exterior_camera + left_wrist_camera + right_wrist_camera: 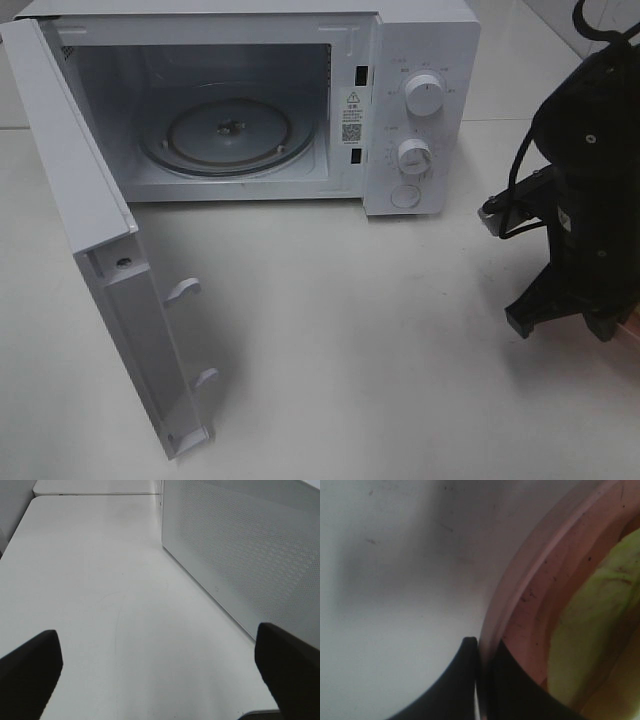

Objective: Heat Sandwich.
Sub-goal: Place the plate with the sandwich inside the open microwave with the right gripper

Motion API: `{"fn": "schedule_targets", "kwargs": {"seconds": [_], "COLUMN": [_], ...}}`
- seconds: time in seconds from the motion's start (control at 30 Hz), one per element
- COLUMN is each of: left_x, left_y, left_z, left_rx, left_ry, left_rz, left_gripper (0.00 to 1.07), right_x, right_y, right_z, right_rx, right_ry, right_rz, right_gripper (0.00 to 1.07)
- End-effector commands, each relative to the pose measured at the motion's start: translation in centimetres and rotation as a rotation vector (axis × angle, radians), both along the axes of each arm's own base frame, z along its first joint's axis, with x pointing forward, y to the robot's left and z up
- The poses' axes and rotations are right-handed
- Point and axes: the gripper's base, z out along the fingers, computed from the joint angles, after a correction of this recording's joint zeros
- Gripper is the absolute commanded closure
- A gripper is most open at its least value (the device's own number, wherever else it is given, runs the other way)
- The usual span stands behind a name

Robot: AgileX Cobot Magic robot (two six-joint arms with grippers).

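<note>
Microwave (440, 60): 1, open | left end effector (157, 645): wide, empty | right end effector (481, 647): clamped on 1 plate (535, 580)

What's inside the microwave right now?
Only the glass turntable sits inside the microwave; no food shows. The open door hides the cavity's near left corner.

Plain white table (350, 380) lit softly and evenly from above

The microwave (430, 45) is white with a dotted panel (250, 555), the plate (532, 595) pink, the sandwich (600, 625) pale green.
</note>
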Motion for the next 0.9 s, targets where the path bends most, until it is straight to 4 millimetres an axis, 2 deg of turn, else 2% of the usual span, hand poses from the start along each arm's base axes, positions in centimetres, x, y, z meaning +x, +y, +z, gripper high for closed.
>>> {"fn": "schedule_targets", "kwargs": {"seconds": [0.03,0.23,0.37,0.9], "left_x": [-0.3,-0.3,-0.3,-0.3], "left_y": [0.0,0.0,0.0,0.0], "left_z": [0.0,0.0,0.0,0.0], "left_rx": [-0.002,-0.002,-0.002,-0.002], "left_ry": [-0.036,-0.036,-0.036,-0.036], "left_rz": [0.001,0.001,0.001,0.001], "left_gripper": [0.03,0.03,0.03,0.03], "right_x": [-1.2,-2.6,-4.3,-8.6], "right_y": [0.1,0.6,1.1,2.9], "right_z": [0.7,1.7,2.5,4.3], "right_rx": [-0.026,-0.027,-0.037,-0.041], "right_ry": [-0.003,-0.012,-0.014,-0.04], "right_rz": [0.031,0.065,0.111,0.287], "right_gripper": [1.07,1.07,1.07,1.07]}}
